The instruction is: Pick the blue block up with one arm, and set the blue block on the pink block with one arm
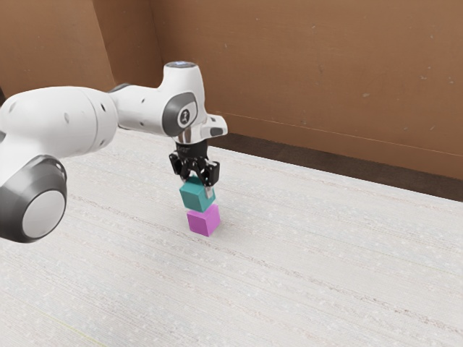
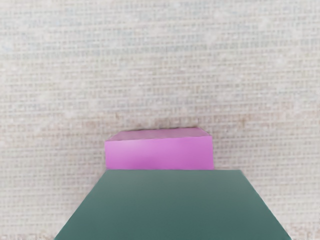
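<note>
A teal-blue block (image 1: 194, 195) is held just above a pink block (image 1: 202, 220) near the middle of the pale table (image 1: 325, 253). My black gripper (image 1: 197, 186) comes down from above, and its fingers (image 1: 209, 191) sit against two opposite sides of the teal block, so it is shut on it. In the wrist view the teal block (image 2: 172, 205) is large just under my hand, with the pink block (image 2: 159, 150) partly hidden beneath it.
The white arm (image 1: 65, 137) reaches in from the exterior view's left. Brown walls (image 1: 325, 65) stand behind the table, with a dark strip of floor (image 1: 347, 163) along the table's far edge.
</note>
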